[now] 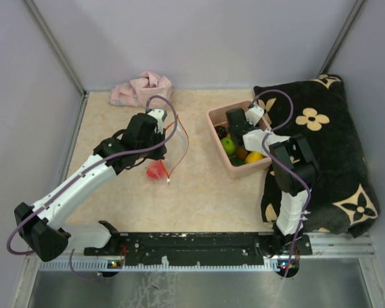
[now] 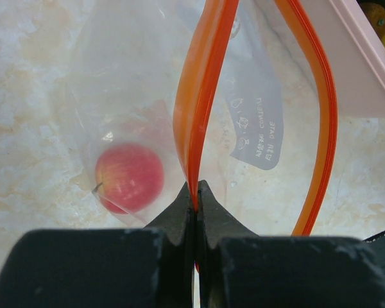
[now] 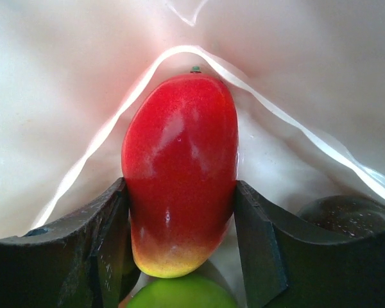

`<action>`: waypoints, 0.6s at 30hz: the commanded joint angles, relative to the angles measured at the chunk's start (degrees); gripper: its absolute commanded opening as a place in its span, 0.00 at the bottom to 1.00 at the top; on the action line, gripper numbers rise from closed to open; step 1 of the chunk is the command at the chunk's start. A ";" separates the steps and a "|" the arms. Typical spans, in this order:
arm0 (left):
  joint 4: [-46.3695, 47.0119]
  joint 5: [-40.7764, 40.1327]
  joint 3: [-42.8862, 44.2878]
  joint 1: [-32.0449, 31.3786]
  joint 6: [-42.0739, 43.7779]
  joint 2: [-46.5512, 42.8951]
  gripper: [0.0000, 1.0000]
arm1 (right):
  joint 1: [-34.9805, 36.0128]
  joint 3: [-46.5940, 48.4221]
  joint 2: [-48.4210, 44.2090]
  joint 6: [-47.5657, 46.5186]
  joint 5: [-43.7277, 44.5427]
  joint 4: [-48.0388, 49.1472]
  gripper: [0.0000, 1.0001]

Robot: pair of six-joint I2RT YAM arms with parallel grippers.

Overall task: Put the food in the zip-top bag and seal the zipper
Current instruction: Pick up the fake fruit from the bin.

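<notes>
The clear zip-top bag [image 1: 173, 151] lies open on the table, and its red-orange zipper [image 2: 199, 96] is spread into a loop. My left gripper [image 1: 162, 131] is shut on one zipper strip [image 2: 194, 192] and holds the mouth up. A red apple [image 2: 129, 178] sits inside the bag [image 1: 156, 170]. My right gripper [image 1: 234, 123] is down in the pink tub [image 1: 213, 122], its fingers [image 3: 256, 231] closed on both sides of a red-and-yellow toy fruit [image 3: 179, 173]. A green apple [image 3: 179, 295] lies just below it and a dark purple ball [image 3: 353, 218] to its right.
The tub also holds a green apple [image 1: 228, 145] and a yellow piece [image 1: 253, 156]. A pink cloth [image 1: 141, 88] lies at the back left. A black flowered cushion [image 1: 327, 154] fills the right side. The tub's corner [image 2: 366, 58] lies close to the bag.
</notes>
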 commanded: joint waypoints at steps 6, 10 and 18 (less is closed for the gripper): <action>-1.81 -1.67 3.29 0.18 0.10 0.03 0.00 | 0.75 -6.96 -11.38 -5.79 -3.02 7.40 0.27; -2.25 -1.71 3.90 0.18 0.45 0.29 0.00 | 0.75 -10.64 -17.16 -10.26 -6.69 9.66 0.26; -2.61 -0.55 5.49 0.09 0.89 1.28 0.00 | 0.75 -17.63 -27.28 -17.10 -10.74 10.67 0.23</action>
